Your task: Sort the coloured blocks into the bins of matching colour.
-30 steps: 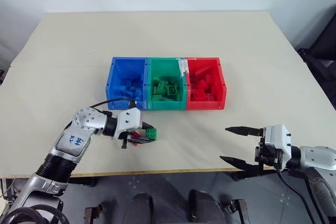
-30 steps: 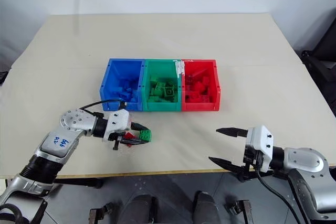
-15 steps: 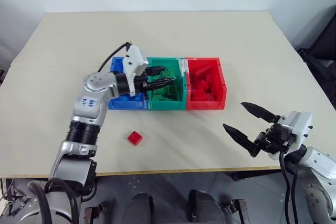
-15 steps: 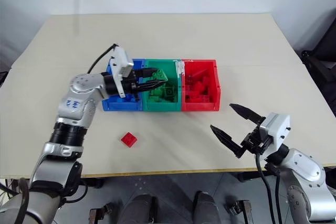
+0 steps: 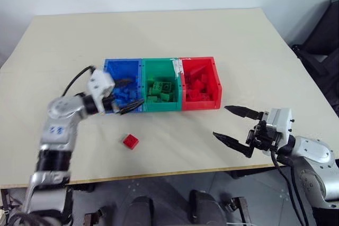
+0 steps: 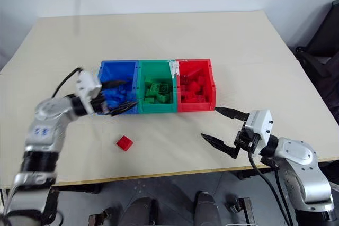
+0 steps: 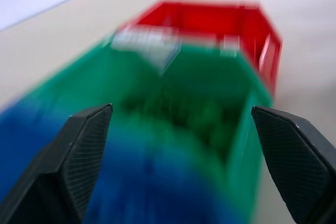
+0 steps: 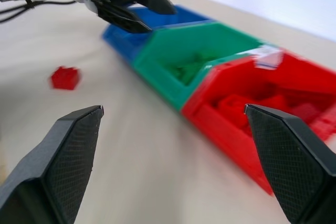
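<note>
**One red block left on the bench, both jaws empty**

My left gripper (image 5: 128, 93) hangs over the blue bin (image 5: 123, 73), its jaws wide apart with nothing between them. The blue bin's floor is covered with small blue studded blocks, shiny hard plastic like the bin itself, which has straight walls and a thick rim.

A little nearer me, on the bare bench (image 5: 175, 35), lies the one loose red block (image 5: 130, 141): small, squarish, studded on top, sitting a bit askew and well apart from the bins. That, I judge, is the step in hand. To do it well I would come down from above with my jaws square to two flat sides, not the corners, since smooth plastic is likely to twist out of a diagonal pinch. The matt, pale bench gives little grip, so a sideways nudge may slide the block away.

Next comes the green bin (image 5: 159, 71), holding a jumble of green blocks (image 5: 160, 89), then the red bin (image 5: 199, 66), heaped with red ones. All three bins touch side by side in a row. The block must pass over the red bin's rim, so I would release it low and well inside the red walls.

My right gripper (image 5: 235, 127) hovers above the bench in front of the red bin, jaws spread wide, carrying nothing.
</note>
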Robot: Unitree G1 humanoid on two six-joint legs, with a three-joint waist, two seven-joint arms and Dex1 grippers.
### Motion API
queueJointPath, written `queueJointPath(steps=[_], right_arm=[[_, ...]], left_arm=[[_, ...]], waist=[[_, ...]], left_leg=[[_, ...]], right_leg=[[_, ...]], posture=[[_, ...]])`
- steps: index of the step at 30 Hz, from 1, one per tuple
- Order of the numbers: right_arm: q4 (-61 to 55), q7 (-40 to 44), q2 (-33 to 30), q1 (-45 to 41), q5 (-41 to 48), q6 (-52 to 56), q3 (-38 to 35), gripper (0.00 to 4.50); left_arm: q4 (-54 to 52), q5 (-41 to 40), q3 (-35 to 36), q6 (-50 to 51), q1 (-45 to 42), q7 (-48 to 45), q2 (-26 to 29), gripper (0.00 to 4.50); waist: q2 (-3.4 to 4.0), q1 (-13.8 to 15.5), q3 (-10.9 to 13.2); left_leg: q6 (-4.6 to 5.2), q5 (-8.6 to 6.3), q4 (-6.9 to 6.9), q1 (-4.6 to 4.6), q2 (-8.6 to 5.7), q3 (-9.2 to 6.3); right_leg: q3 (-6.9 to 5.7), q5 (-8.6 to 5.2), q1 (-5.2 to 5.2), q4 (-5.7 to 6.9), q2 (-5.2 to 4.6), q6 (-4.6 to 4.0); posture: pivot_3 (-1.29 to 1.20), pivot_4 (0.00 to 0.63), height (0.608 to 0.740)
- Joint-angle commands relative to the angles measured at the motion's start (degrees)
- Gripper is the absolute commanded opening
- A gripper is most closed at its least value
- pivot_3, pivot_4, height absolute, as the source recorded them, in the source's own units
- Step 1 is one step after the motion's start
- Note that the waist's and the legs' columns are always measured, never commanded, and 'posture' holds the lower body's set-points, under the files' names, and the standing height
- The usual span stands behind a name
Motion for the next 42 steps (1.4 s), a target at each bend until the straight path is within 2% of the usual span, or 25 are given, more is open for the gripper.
queueJointPath(steps=[1, 5, 8, 11, 13, 16, 23, 25, 27, 34, 37, 42], right_arm=[[4.5, 6.7, -0.8, -5.8, -1.1, -2.2, 4.0, 4.5], [10.9, 13.1, -0.5, -12.3, -2.3, -3.8, 7.9, 4.5], [14.3, 17.6, -0.5, -15.8, -3.3, -5.1, 10.4, 4.5], [16.4, 20.4, -0.5, -17.8, -3.9, -6.3, 11.8, 4.5], [17.7, 21.3, -0.4, -19.0, -4.1, -6.4, 11.9, 4.5], [18.9, 22.0, -0.7, -19.5, -4.2, -6.5, 11.4, 4.5], [17.9, 22.8, -2.7, -16.5, -4.0, -8.0, 9.2, 4.5], [17.4, 23.0, -3.5, -14.2, -4.0, -8.9, 8.1, 4.5], [17.0, 22.9, -3.8, -12.6, -4.4, -9.8, 7.9, 4.5], [15.5, 21.2, -3.1, -10.1, -5.0, -11.3, 7.8, 4.5], [14.1, 20.1, -3.6, -7.8, -4.9, -11.0, 7.0, 4.5], [13.0, 18.2, -4.3, -5.9, -4.8, -10.6, 5.5, 4.5]], left_arm=[[-11.8, -4.8, 13.9, -2.4, 15.1, 0.7, 2.7, 4.48], [-19.1, -8.3, 24.5, -2.1, 33.0, -0.3, 2.3, 4.48], [-21.1, -10.6, 28.5, -0.4, 40.4, 1.1, 1.0, 4.48], [-22.7, -11.2, 29.5, 0.0, 44.8, 1.4, 0.4, 4.48], [-27.2, -11.1, 27.5, 1.7, 47.1, 2.2, 0.6, 4.48], [-34.0, -11.7, 23.1, 8.4, 46.0, 6.6, 1.7, 4.48], [-46.1, -7.8, 7.7, 27.7, 38.4, 21.0, 3.2, 4.48], [-46.7, -4.6, 0.8, 32.7, 34.7, 25.8, 2.4, 4.48], [-45.5, -2.2, -3.0, 33.7, 32.3, 28.2, 1.6, 4.48], [-41.2, -0.2, -8.7, 34.2, 28.6, 28.4, 0.4, 4.48], [-40.3, -0.3, -8.7, 34.4, 28.4, 26.2, 2.5, 3.85], [-40.0, -2.3, -7.2, 32.0, 27.2, 21.3, 4.8, 2.33]], waist=[[0.0, 0.0, 0.0], [-0.01, 0.0, 0.0], [-0.03, 1.1, 0.0], [-0.03, 1.5, 0.0], [-0.04, 1.4, 0.0], [-0.03, 1.5, 0.0], [-0.02, 1.3, 0.0], [-0.02, 1.3, 0.0], [-0.02, 1.4, 0.0], [0.01, 0.8, 0.0], [0.01, 1.1, 0.0], [0.04, 1.2, 0.0]], left_leg=[[0.0, -0.01, 0.0, -0.01, 0.01, 0.0], [0.0, -0.15, 0.0, 0.05, 0.05, 0.07], [0.03, -0.18, 0.05, 0.04, 0.03, 0.02], [0.05, -0.19, 0.1, 0.09, 0.04, 0.01], [0.04, -0.22, 0.1, 0.08, 0.03, 0.01], [0.03, -0.23, 0.09, 0.06, 0.03, 0.02], [-0.01, -0.24, 0.09, 0.07, 0.04, 0.04], [-0.01, -0.24, 0.09, 0.07, 0.03, 0.04], [-0.01, -0.24, 0.08, 0.08, 0.02, 0.04], [-0.04, -0.23, 0.07, 0.09, 0.04, 0.09], [-0.03, -0.23, 0.07, 0.1, 0.04, 0.09], [-0.04, -0.23, 0.07, 0.1, 0.04, 0.09]], right_leg=[[0.01, 0.0, 0.01, -0.01, -0.01, 0.0], [0.02, 0.0, 0.01, -0.05, -0.04, -0.01], [-0.01, -0.01, 0.06, -0.06, -0.04, -0.02], [-0.02, -0.01, 0.11, -0.05, -0.04, -0.02], [-0.02, -0.01, 0.1, -0.05, -0.04, -0.03], [-0.02, -0.01, 0.09, -0.05, -0.04, -0.04], [0.0, -0.01, 0.06, -0.03, -0.03, -0.04], [0.0, -0.01, 0.06, -0.02, -0.03, -0.04], [0.01, -0.01, 0.07, -0.02, -0.03, -0.03], [0.01, -0.02, 0.03, -0.02, -0.02, -0.05], [0.02, -0.02, 0.06, -0.05, -0.02, -0.05], [0.02, -0.02, 0.05, -0.07, -0.02, -0.05]], posture=[[0.0, 0.15, 0.74], [0.0, 0.15, 0.74], [0.0, 0.15, 0.74], [0.0, 0.15, 0.74], [0.0, 0.15, 0.74], [0.0, 0.15, 0.74], [0.0, 0.15, 0.74], [0.0, 0.15, 0.74], [0.0, 0.15, 0.74], [0.0, 0.15, 0.74], [0.0, 0.15, 0.74], [0.0, 0.15, 0.74]])
